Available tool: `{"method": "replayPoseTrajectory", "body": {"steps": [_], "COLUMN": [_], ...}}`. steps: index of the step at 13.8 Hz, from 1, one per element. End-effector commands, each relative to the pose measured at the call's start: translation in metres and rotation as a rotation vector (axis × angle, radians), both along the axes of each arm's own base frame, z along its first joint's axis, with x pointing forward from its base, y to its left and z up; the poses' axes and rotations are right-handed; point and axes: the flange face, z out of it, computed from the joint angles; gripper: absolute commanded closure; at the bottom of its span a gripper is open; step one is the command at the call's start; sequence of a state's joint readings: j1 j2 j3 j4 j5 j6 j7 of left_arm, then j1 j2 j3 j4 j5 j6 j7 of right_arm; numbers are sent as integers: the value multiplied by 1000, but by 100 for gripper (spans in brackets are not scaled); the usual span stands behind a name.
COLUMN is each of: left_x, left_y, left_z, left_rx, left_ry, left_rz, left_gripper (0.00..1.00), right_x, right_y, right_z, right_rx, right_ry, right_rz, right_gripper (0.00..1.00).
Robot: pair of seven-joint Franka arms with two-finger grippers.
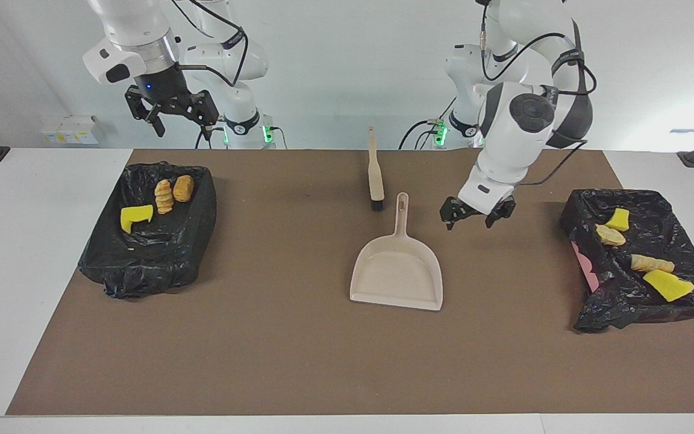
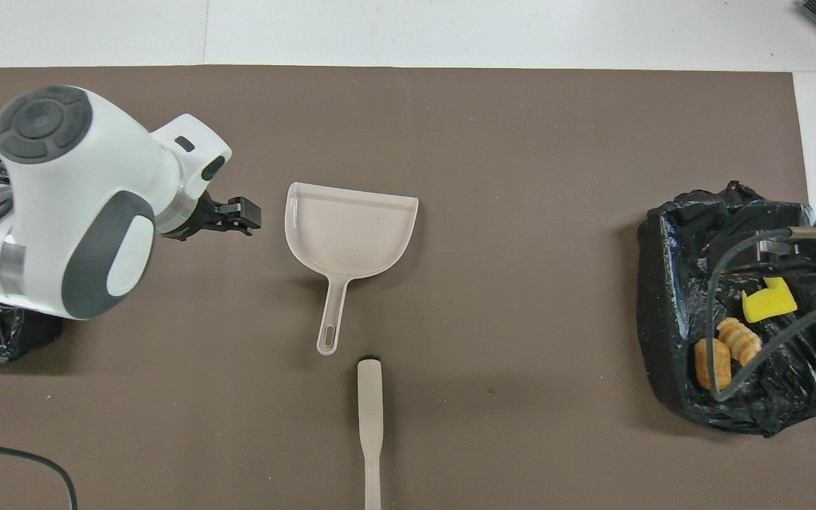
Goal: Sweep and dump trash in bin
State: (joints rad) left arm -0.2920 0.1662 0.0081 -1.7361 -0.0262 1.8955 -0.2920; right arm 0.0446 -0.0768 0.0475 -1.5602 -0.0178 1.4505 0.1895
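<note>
The trash lies in two black-lined bins. In the bin at the right arm's end are a yellow sponge and two tan lumps. The bin at the left arm's end holds yellow pieces and tan lumps. My left gripper hangs open and empty over the mat, between the dustpan's handle and that bin. High over the other bin, my right gripper waits open and empty.
A beige dustpan lies flat mid-mat, its handle toward the robots. A beige brush lies just nearer to the robots than the handle. In the overhead view the left arm covers most of its end's bin.
</note>
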Motion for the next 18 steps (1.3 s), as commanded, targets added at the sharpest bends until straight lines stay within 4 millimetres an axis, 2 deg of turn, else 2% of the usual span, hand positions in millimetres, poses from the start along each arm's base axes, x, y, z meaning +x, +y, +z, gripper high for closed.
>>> {"method": "replayPoseTrajectory", "body": {"steps": [1, 3, 5, 6, 8, 12, 18], "left_x": [13, 22, 25, 25, 20, 5, -18], "left_y": [39, 78, 105, 126, 149, 159, 159], "left_z": [19, 29, 41, 43, 59, 77, 110], "left_rx": [-11, -13, -14, -11, -12, 38, 51], "left_ry": [-24, -36, -33, -20, -42, -38, -23], "left_rz": [-26, -6, -50, -62, -72, -85, -110], "left_gripper": [0, 0, 0, 0, 0, 0, 0], "right_x": [-1, -2, -2, -2, -2, -2, -4], "right_y": [-2, -2, -3, -3, -3, -3, -6], "right_z": [2, 2, 3, 3, 2, 2, 3], "right_rx": [0, 0, 0, 0, 0, 0, -2], "right_ry": [15, 20, 21, 21, 23, 23, 30], "right_rz": [19, 19, 19, 19, 19, 19, 12], "right_gripper": [0, 0, 0, 0, 0, 0, 0]}}
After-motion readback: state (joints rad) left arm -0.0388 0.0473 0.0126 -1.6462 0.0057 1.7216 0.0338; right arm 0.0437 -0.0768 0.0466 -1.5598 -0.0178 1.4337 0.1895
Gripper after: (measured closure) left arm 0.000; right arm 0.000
